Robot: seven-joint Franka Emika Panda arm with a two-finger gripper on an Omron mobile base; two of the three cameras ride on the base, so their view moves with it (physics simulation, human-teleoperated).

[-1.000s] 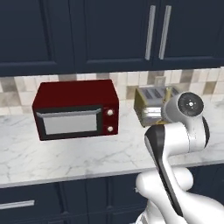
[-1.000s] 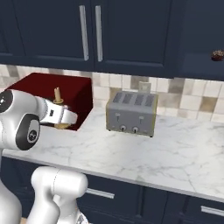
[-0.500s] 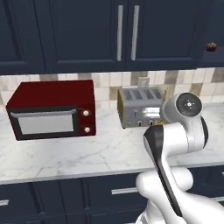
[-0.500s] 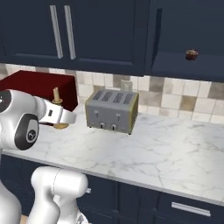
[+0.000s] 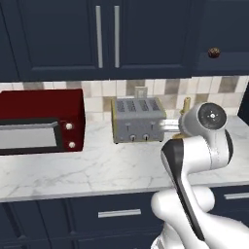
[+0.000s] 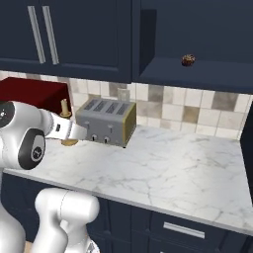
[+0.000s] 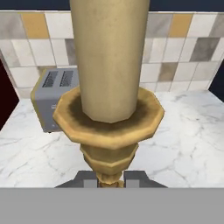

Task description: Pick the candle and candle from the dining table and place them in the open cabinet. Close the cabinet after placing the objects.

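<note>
Two-finger gripper (image 7: 110,178) pinched on the brass stem of the tan taper candle (image 7: 109,57), held upright above the white marble counter (image 6: 168,173), silver four-slot toaster (image 6: 105,121) just beyond, dark red microwave (image 5: 41,121) far left, open navy wall cabinet (image 6: 197,44) upper right.

Even flat rendered light, soft shadows, no glare, slightly pixelated

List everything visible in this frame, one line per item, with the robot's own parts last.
candle: one, tan taper in a brass holder, held in the gripper, upright above the counter
toaster: one, grey with brass sides, on the counter against the tiles
microwave: one, dark red, left of the toaster
counter: one, white marble
wall cabinets: navy, silver bar handles
small brown object: one, in the open cabinet
gripper: one, dark, shut on the candle's stem
</note>
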